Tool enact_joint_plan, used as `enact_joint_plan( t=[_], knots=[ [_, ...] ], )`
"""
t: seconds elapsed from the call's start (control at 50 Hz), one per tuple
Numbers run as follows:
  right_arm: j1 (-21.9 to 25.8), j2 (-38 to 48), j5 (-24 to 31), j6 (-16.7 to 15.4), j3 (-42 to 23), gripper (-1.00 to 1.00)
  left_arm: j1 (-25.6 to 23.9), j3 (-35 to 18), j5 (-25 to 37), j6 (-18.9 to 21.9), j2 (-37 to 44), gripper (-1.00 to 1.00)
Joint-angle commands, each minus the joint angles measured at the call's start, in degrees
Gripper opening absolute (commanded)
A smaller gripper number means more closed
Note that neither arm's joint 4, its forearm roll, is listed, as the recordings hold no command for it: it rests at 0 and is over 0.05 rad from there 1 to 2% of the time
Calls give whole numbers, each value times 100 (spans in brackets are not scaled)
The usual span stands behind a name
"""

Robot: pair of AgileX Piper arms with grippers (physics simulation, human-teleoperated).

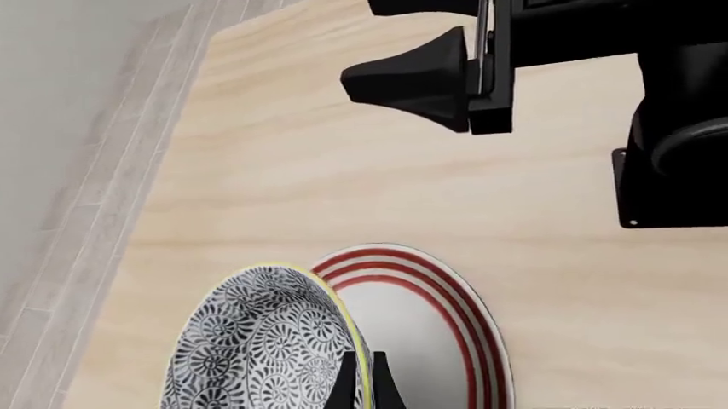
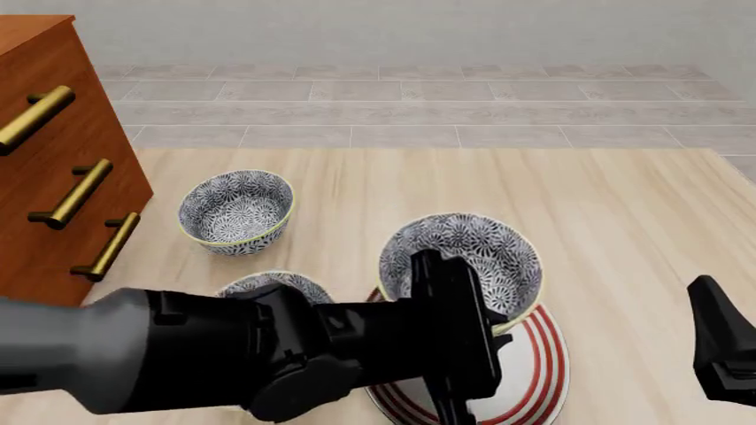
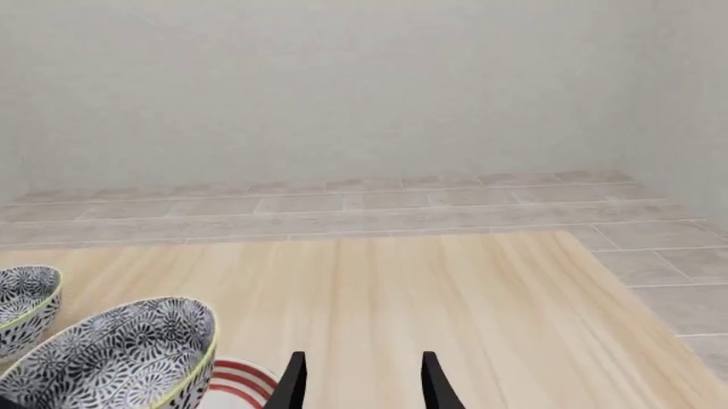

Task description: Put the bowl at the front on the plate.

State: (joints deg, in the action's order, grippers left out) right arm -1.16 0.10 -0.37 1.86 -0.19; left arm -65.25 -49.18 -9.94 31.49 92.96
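Note:
The bowl (image 2: 463,250), blue-grey floral with a yellow-green rim, hangs tilted over the plate (image 2: 546,367), a white plate with red rings. My left gripper (image 2: 443,292) is shut on the bowl's near rim. In the left wrist view the fingers (image 1: 344,383) pinch the rim of the bowl (image 1: 264,341), with the plate (image 1: 449,328) just behind it. My right gripper (image 3: 361,383) is open and holds nothing. It hangs to the right of the plate (image 3: 241,377) and the bowl (image 3: 125,354), and shows at the front view's right edge (image 2: 718,341).
Two more floral bowls stand on the table, one at the back left (image 2: 236,211) and one (image 2: 274,283) half hidden behind my left arm. A brown drawer cabinet (image 2: 53,150) with brass handles stands at the left. The right arm (image 1: 455,77) crosses the left wrist view.

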Motion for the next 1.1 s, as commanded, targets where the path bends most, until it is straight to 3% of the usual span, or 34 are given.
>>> enact_joint_plan(
  t=[0.02,0.54,1.1],
  knots=[
    [-6,-2,-4,6,0,100,-163,-59,69,-1,97,-100],
    [-1,4,-6,28,2,100,-282,-97,287,-92,183,-100],
    [34,20,-1,10,-1,100,-317,-322,673,-520,290,-100]
  ],
)
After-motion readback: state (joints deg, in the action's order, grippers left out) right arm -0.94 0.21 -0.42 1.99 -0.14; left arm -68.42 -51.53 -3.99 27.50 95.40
